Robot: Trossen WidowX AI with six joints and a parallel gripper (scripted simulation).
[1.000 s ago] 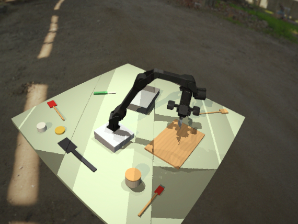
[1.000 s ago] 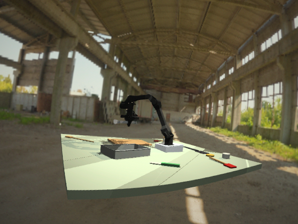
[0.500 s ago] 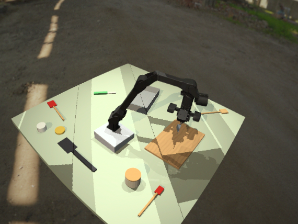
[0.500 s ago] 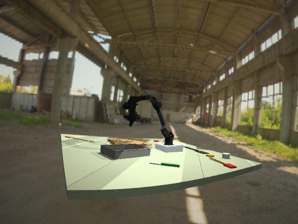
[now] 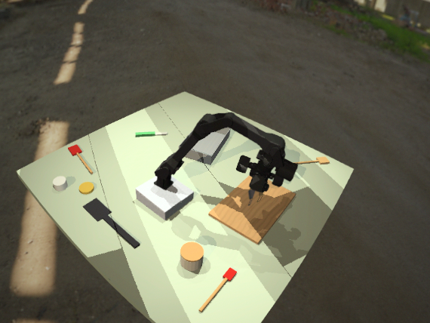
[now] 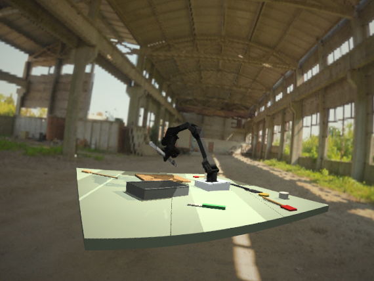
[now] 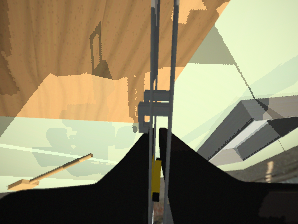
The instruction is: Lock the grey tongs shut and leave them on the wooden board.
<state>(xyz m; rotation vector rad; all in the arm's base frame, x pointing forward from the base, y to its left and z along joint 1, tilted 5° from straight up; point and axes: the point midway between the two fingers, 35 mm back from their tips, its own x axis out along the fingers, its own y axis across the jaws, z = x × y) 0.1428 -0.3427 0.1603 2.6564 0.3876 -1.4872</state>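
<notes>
My gripper [image 5: 259,189] [image 6: 167,159] [image 7: 156,134] is shut on the grey tongs [image 5: 250,196] [image 6: 157,149] [image 7: 155,30] and holds them in the air above the wooden board [image 5: 241,223] [image 6: 147,178] [image 7: 50,100]. The tongs' two long arms run close together and almost parallel in the wrist view, with a narrow gap between them. In the exterior view the tongs slant, the left end higher than the right. I cannot tell which end is the tips, nor whether the lock is engaged. The roasting tin [image 5: 213,145] [image 6: 157,193] [image 7: 225,125] stands beside the board without the tongs.
A wooden spatula [image 5: 323,160] [image 6: 86,171] [image 7: 20,185] lies beyond the board. An orange-topped jar [image 5: 191,252] and a red spatula [image 5: 229,274] are nearer the top camera. A green-handled tool [image 5: 145,133] [image 6: 213,206] lies near the tin. A black turner [image 5: 97,210] lies past the white base [image 5: 151,201].
</notes>
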